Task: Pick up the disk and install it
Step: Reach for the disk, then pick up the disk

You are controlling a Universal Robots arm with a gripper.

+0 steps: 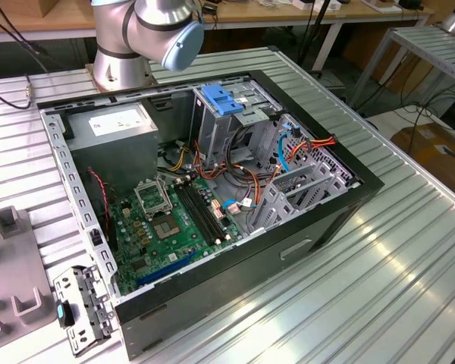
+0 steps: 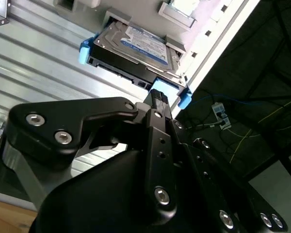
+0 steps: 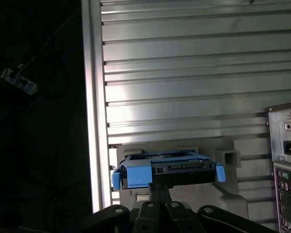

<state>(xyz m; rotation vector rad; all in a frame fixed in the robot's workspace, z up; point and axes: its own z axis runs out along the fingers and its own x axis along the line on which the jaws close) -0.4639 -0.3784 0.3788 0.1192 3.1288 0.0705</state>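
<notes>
Ribbed metal table (image 1: 409, 250) is carrying an open computer case (image 1: 303, 250), with the arm (image 1: 148, 30) standing just behind it. In both wrist views the disk (image 2: 131, 48) is standing on edge in a pale grey holder (image 3: 227, 156) near the table edge: dark body, silver face with a blue-white label (bright blue rails capping both ends). The gripper (image 2: 157, 94) is sitting right at its near blue end; the claw is shut.

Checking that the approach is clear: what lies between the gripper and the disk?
Nothing. In the second wrist view the gripper reaches right up to the near blue rail of the disk, with no object or visible gap between them.
</notes>
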